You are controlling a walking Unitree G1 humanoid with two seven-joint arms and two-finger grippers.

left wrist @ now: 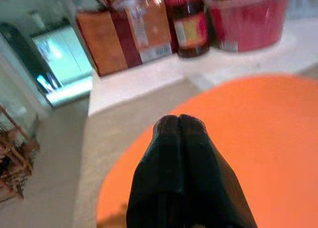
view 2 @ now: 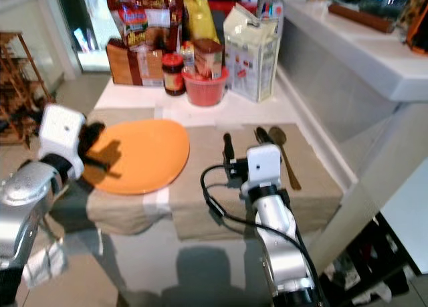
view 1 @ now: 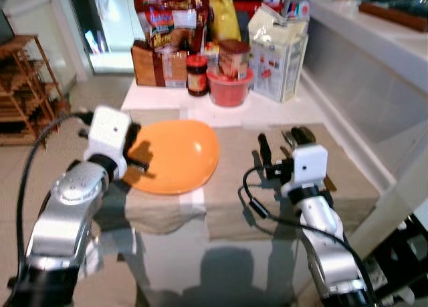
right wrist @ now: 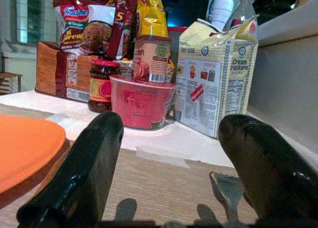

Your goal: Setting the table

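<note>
An orange plate [view 1: 177, 156] lies on the beige table runner [view 1: 234, 200], left of the middle. My left gripper [left wrist: 180, 120] hovers over the plate's left rim with its two black fingers pressed together and nothing between them. My right gripper [view 1: 281, 142] stands open well above the runner to the right of the plate, with nothing between its fingers [right wrist: 84, 173]. A spoon [view 2: 286, 156] and a fork [right wrist: 227, 189] lie on the runner just right of that gripper.
Groceries crowd the table's back: a red bowl [view 1: 229, 87], a dark jar [view 1: 196, 74], a cracker box [view 1: 277, 56] and snack bags [view 1: 170, 16]. A white counter [view 1: 374, 59] runs along the right. A wooden rack [view 1: 20, 86] stands at the left.
</note>
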